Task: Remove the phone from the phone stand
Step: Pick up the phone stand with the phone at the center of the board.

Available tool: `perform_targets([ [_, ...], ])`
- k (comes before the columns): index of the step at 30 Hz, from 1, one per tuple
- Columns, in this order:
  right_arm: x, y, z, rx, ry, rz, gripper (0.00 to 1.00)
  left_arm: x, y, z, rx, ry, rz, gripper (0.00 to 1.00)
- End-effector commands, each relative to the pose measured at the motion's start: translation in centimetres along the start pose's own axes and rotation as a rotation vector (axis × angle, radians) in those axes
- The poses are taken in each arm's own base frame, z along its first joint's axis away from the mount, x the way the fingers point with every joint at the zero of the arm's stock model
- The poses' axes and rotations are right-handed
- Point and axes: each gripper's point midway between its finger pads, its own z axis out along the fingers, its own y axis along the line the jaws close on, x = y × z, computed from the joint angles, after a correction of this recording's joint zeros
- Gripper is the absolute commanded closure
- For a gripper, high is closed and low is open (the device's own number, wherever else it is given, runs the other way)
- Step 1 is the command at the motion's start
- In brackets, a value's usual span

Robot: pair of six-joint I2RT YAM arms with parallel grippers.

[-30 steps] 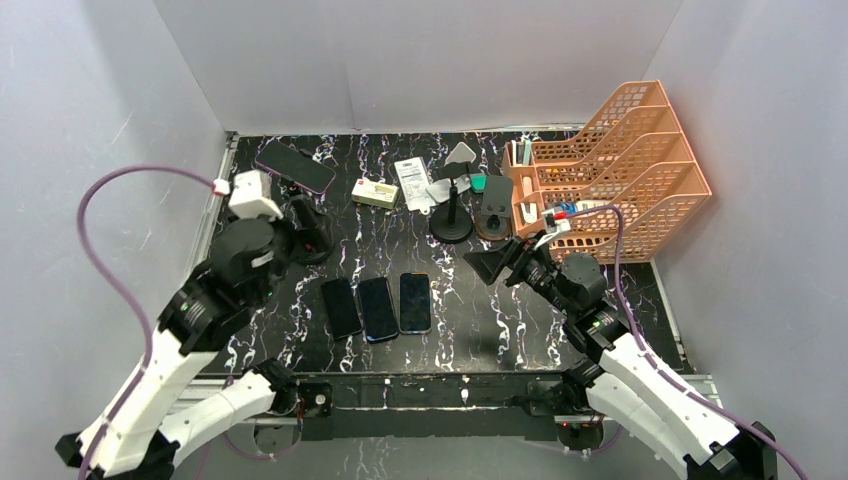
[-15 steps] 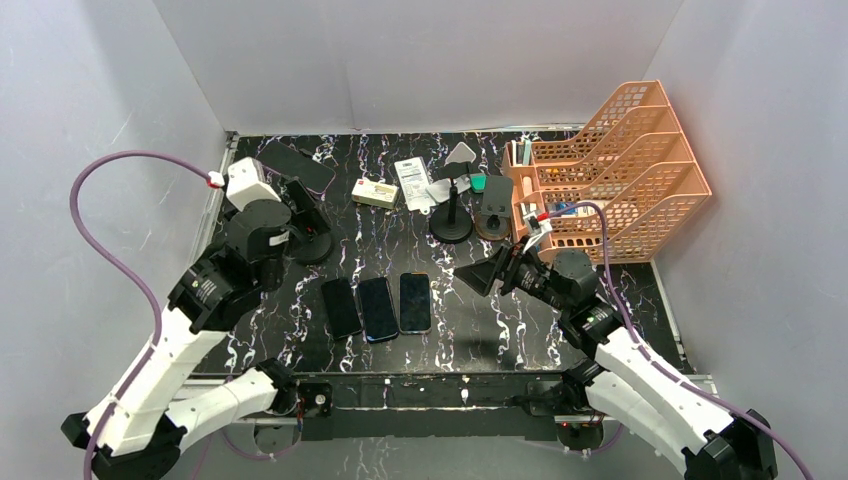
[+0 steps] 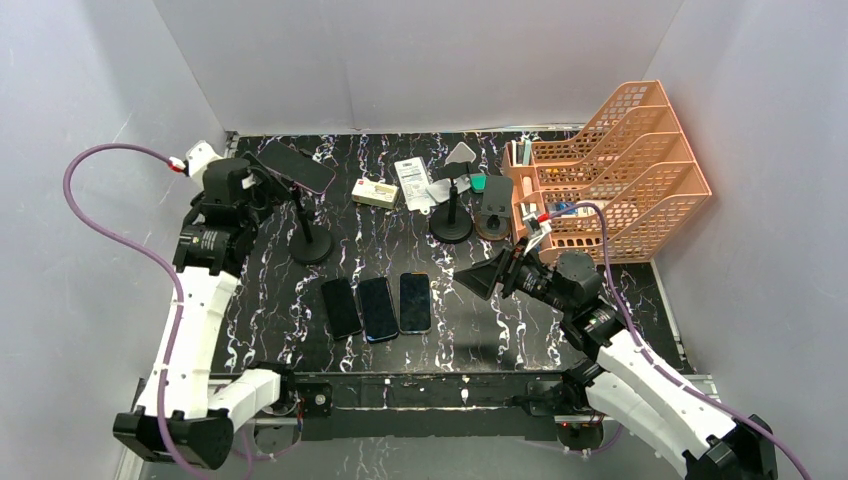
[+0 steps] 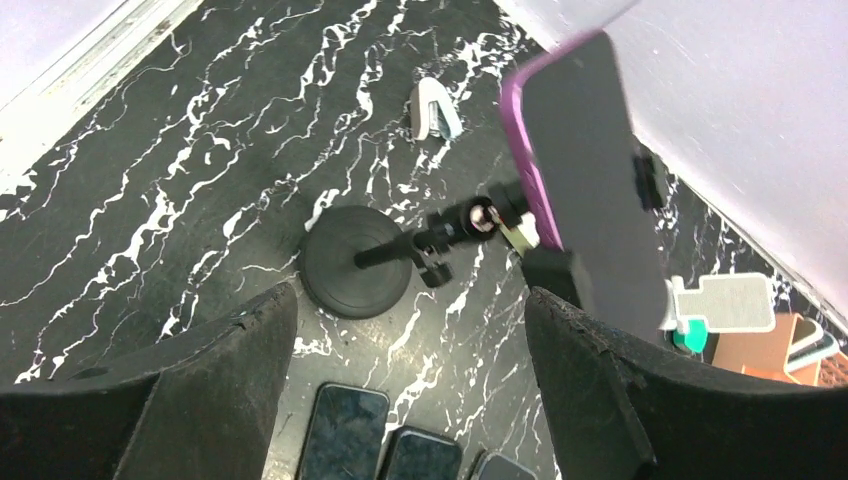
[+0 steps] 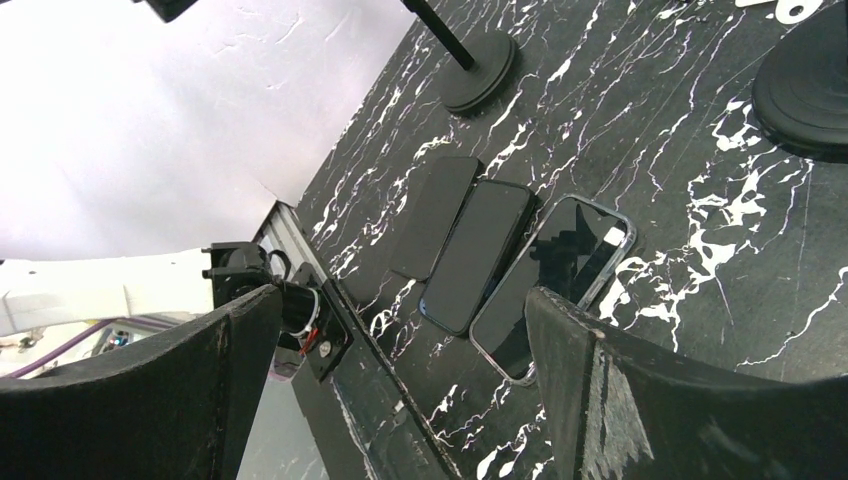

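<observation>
Marbled tabletop (image 3: 470, 330); phone (image 3: 296, 165) beside left tool (image 3: 262, 180).

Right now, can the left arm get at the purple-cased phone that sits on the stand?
Probably yes. The left gripper is open beside the purple-cased phone, which is held up in the phone stand, and nothing shows between them. The right gripper is apart, to the right of the three flat phones.

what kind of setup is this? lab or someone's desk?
Looks like a lab test cell, not a desk: plain white walls box in a black marbled table, and the props look staged, with three phones in a neat row, a phone on a stand, and an orange file rack.
</observation>
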Motion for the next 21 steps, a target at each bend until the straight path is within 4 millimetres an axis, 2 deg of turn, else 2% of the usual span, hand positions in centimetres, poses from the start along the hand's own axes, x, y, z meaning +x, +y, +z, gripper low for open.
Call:
perform_targets([
  [1, -2.3, 2.6, -0.4, -0.074, -0.055, -0.040, 0.02, 0.1, -1.2, 0.9, 0.111, 0.063, -0.052, 0.19],
  [10, -2.1, 3.0, -0.3, -0.092, -0.030, -0.038, 0.02, -1.6, -3.0, 2.9, 0.199, 0.041, -0.189, 0.20],
  [11, -2.0, 3.0, -0.3, -0.093, -0.029, -0.036, 0.02, -2.3, -2.5, 3.2, 0.190, 0.022, -0.216, 0.20],
  [14, -2.0, 3.2, -0.2, -0.099, -0.025, -0.031, 0.02, -3.1, -2.8, 3.7, 0.216, -0.005, -0.257, 0.20],
  [21, -2.0, 3.2, -0.1, -0.101, -0.019, -0.032, 0.02, -2.8, -3.0, 5.4, 0.269, -0.011, -0.367, 0.22],
])
